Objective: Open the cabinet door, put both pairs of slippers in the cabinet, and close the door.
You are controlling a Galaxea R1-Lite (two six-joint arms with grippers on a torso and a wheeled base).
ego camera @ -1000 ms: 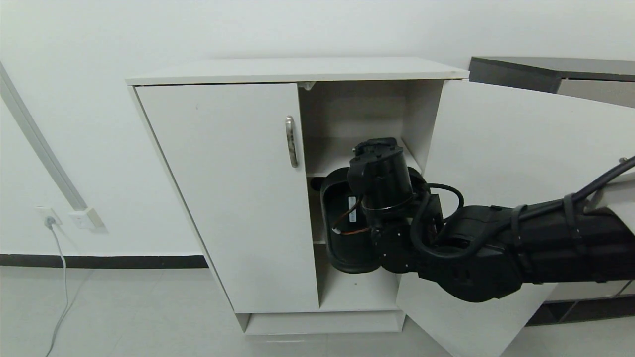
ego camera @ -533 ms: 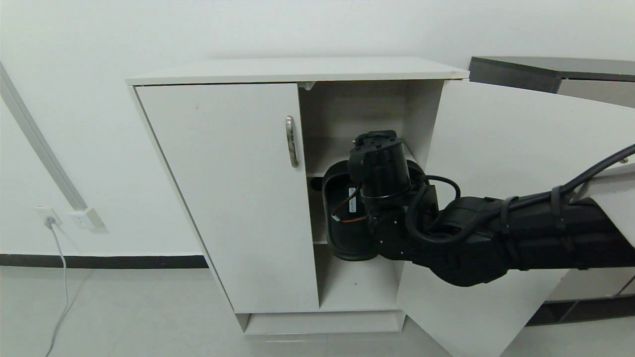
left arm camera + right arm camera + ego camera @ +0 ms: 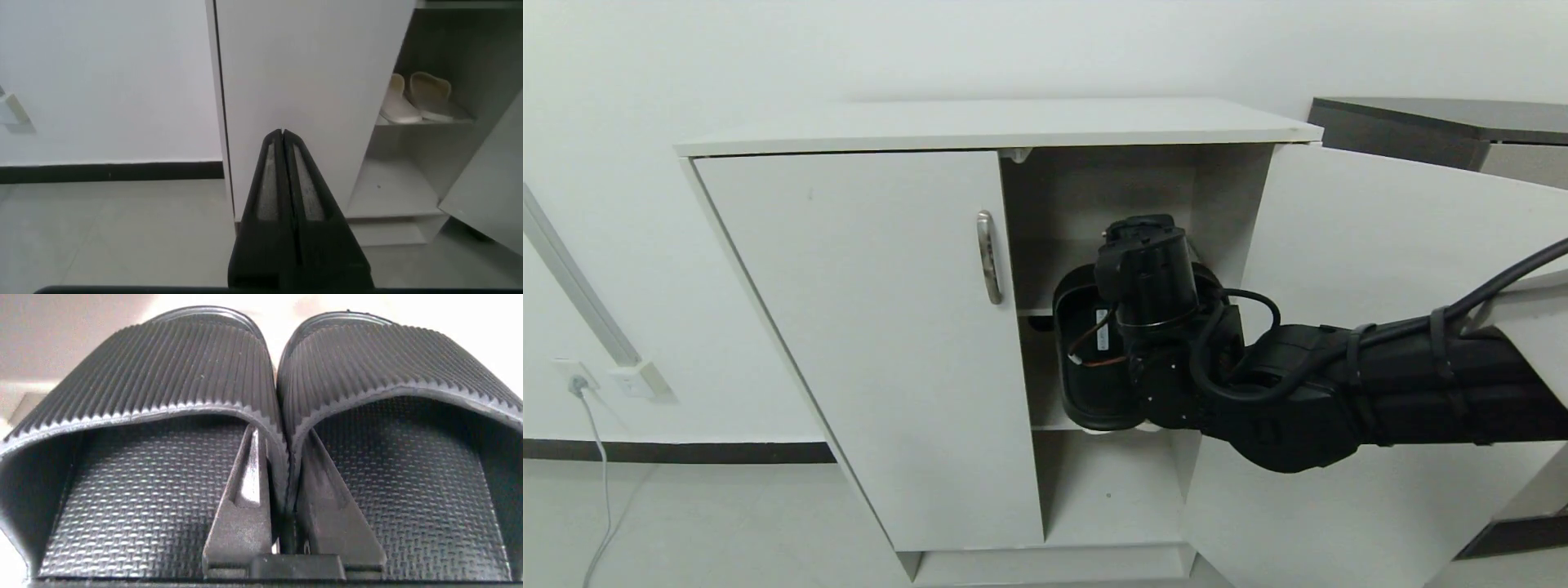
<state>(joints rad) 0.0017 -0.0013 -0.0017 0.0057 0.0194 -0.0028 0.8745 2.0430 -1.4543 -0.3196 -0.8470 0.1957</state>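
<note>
**Position.** The cabinet (image 3: 980,126) stood with its right door (image 3: 1356,245) swung open and its left door (image 3: 866,327) shut. The black slippers (image 3: 1090,359) hung as 1 pair in the open half, at the level of the middle compartment. Whether their lower edge touched the shelf (image 3: 1045,425) could not be determined. The beige slippers (image 3: 418,94) were lying side by side on a shelf inside.

**End effectors.** The right gripper (image 3: 282,469) was clamped on the black pair, 1 finger inside each slipper. The 2 adjoining strap edges were pinched between the fingers. The left gripper (image 3: 282,143) was pressed together on nothing, low in front of the shut door and apart from it.

**Handling assessment.** The pair appeared to be moulded rubber or foam, so it was judged light, flexible and not fragile. The ribbed straps and the textured footbeds should resist slipping. The straps were judged the correct place to hold, since 1 pinch carries both slippers. Soft straps may yield under the clamp, and the pair could pivot about it. Release was judged advisable only once the soles were supported by the shelf.
</note>
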